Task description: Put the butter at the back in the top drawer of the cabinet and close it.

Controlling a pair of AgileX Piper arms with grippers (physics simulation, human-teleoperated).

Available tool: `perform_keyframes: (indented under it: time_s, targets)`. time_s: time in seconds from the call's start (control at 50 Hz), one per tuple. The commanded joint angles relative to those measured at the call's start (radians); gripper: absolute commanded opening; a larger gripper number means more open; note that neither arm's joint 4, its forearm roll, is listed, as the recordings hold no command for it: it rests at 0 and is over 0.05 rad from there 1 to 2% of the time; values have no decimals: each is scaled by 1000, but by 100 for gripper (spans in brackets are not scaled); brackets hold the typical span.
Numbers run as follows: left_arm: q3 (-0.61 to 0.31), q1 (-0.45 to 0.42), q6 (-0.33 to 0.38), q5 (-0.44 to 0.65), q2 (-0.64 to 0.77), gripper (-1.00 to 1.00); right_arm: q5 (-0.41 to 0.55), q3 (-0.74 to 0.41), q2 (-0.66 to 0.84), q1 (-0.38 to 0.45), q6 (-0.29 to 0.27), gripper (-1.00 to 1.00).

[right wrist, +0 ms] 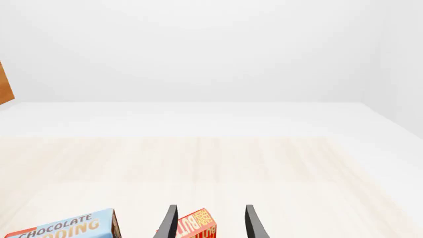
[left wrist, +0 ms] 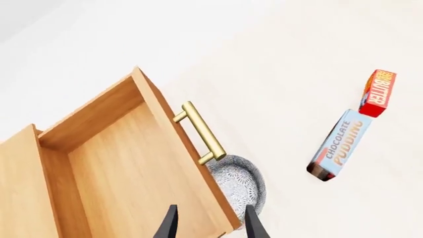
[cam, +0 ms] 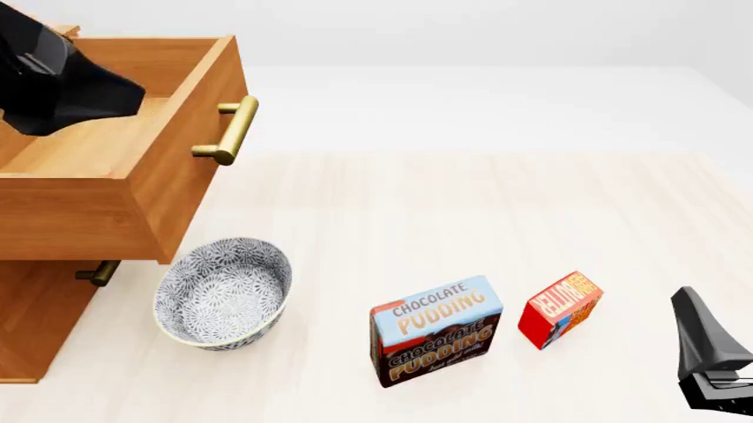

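The butter (cam: 560, 308), a small red box, stands on the table to the right of the pudding box and shows in the left wrist view too (left wrist: 378, 92). The cabinet (cam: 35, 308) stands at the far left. Its top drawer (cam: 141, 189) is pulled out and its inside (left wrist: 132, 163) is bare wood. My left gripper (left wrist: 211, 225) hovers open above the drawer's front edge, near the brass handle (left wrist: 201, 134). My right gripper (right wrist: 210, 218) is open, low at the front right, with the butter (right wrist: 198, 227) a short way ahead between the finger lines, untouched.
A Chocolate Pudding box (cam: 436, 330) stands just left of the butter. A patterned bowl (cam: 224, 291) sits on the table under the open drawer's front. A lower drawer's handle (cam: 98, 273) shows beneath the open drawer.
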Motion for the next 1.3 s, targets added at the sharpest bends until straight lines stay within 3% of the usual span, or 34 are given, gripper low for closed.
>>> perform_keyframes:
  time_s: [0.02, 0.76, 0.94, 1.04, 1.3]
  targets:
    - [-42, -41, 8, -1, 22, 100, 0, 0, 0, 0, 0, 100]
    - [-100, -265, 11, -182, 320, 100, 0, 0, 0, 0, 0, 100]
    - [-191, -350, -29, -212, 481, 100, 0, 0, 0, 0, 0, 100]
    - [-287, -412, -86, -209, 615, 100, 0, 0, 0, 0, 0, 100]
    - [-396, -472, -136, -209, 804, 100, 0, 0, 0, 0, 0, 100]
